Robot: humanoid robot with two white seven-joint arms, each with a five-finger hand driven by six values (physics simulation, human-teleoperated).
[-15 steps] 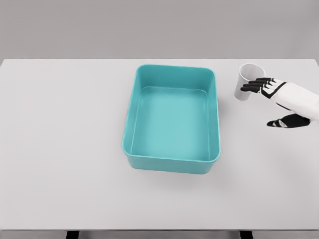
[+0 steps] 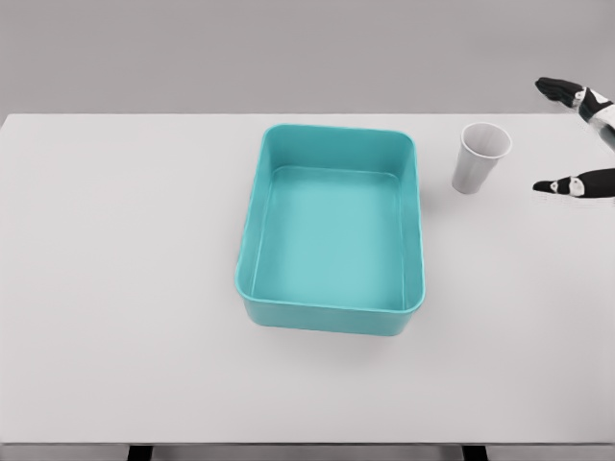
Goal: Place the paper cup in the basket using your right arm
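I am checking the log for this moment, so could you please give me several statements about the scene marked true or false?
1. The white paper cup stands upright on the white table. True.
2. The cup is inside the teal plastic basket. False: it stands on the table to the basket's right.
3. The right hand grips the cup. False: it is open, apart from the cup.
4. The basket holds nothing. True.

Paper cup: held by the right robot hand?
No. The paper cup stands alone on the table; the right robot hand is open, clear of it.
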